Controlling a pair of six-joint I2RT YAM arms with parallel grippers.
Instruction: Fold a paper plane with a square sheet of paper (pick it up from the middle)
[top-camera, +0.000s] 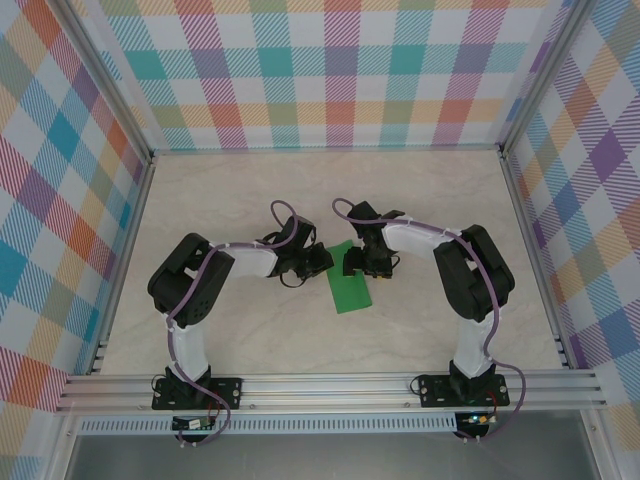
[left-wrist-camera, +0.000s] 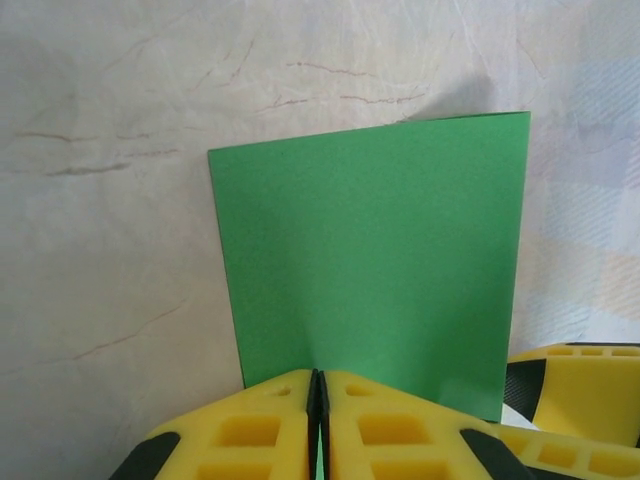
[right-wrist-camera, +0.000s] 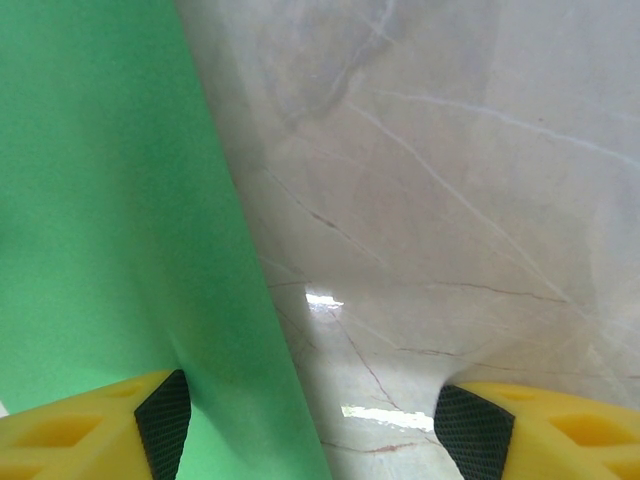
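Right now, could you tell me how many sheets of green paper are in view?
1. The square sheet of paper is at the middle of the table, its edge pinched in the left gripper, whose jaws are shut; the right gripper is open beside it.

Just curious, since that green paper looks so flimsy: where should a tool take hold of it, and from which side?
Probably mid-edge, sliding in along its plane: the paper is a thin flat sheet, so only an edge can be pinched. The left tool pinches the edge facing it that way.

Green paper sheet (top-camera: 350, 289) mid-table, w/ one edge in left pincer (left-wrist-camera: 318, 380).
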